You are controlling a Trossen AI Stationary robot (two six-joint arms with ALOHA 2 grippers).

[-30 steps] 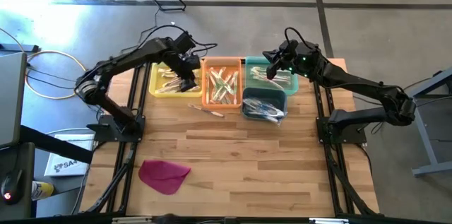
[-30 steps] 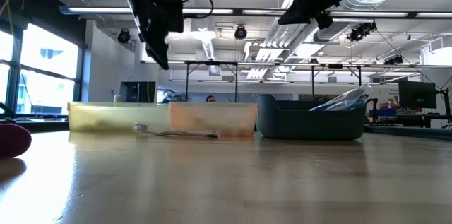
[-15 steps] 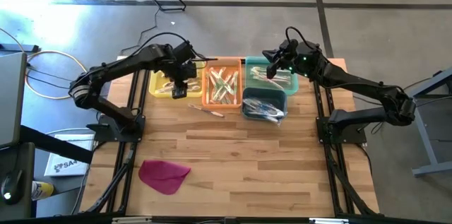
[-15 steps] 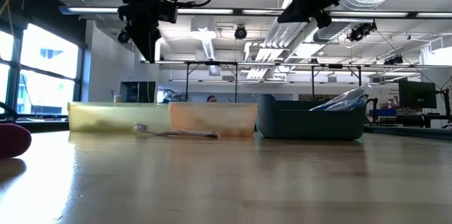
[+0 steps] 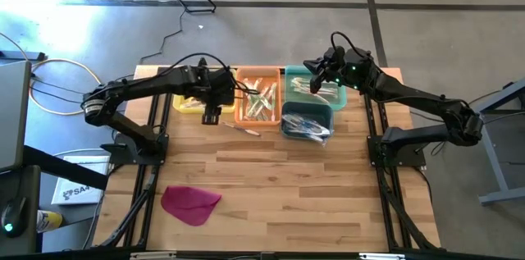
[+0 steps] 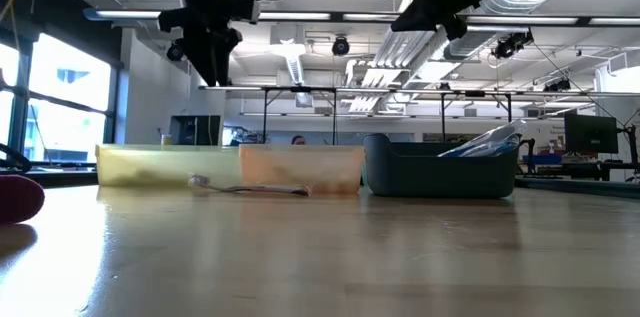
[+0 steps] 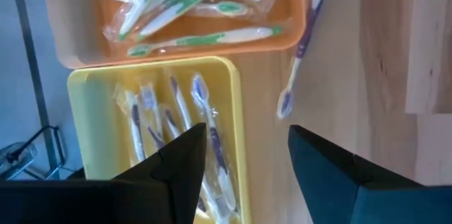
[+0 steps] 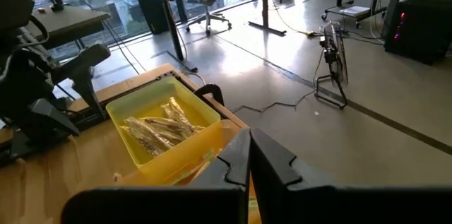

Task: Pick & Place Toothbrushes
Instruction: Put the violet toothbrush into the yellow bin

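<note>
Since a second ago the left hand [image 5: 212, 115] has swung from over the yellow bin [image 5: 182, 102] out to that bin's near edge, and it hangs there above the table [image 5: 287, 186] with its fingers [image 7: 176, 164] spread and nothing between them. At far left on the table lies a magenta cloth [image 5: 190, 203], well apart from the bins. Toothbrushes with purple handles [image 7: 212, 146] lie lengthwise in the yellow bin. Next, green-handled toothbrushes [image 5: 259, 98] lie crisscrossed in the orange bin [image 5: 244, 116]. One loose toothbrush [image 5: 239, 127] lies flat on the table just in front of the orange bin, its long axis running roughly along the bin fronts, slightly slanted. Further right, the dark blue bin [image 5: 306, 113] holds wrapped brushes, with the green bin [image 5: 338, 100] behind it. Above the green bin hangs the right hand [image 5: 315, 84], fingers pressed together, holding nothing.
</note>
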